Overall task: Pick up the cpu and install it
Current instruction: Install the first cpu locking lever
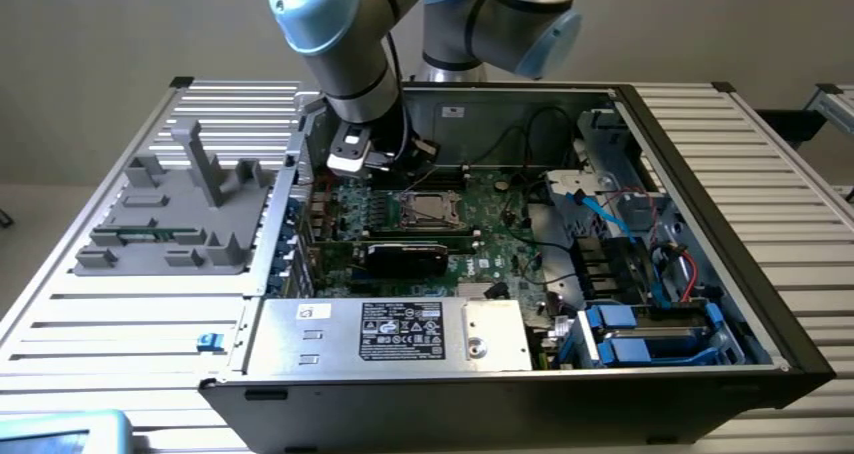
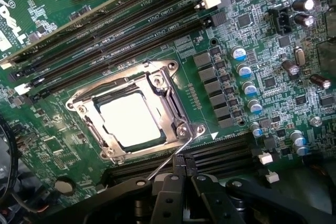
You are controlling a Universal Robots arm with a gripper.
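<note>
So the hand [image 2: 182,176] is clenched with nothing in it, fingers [image 2: 169,196] pinched together low over the board, right beside the thin wire lever [image 2: 169,159] that slants out from the socket frame [image 2: 157,78]. The cpu [image 2: 128,120] sits inside that frame, flat as far as I can tell. My worry: the hand is so near that lever that any sideways drift could hook it and tug the frame, nudging the chip off its seat. Dropping lower could also clip the memory slots [image 2: 226,153] just beside the hand, or the little capacitors [image 2: 247,87] further out.
</note>
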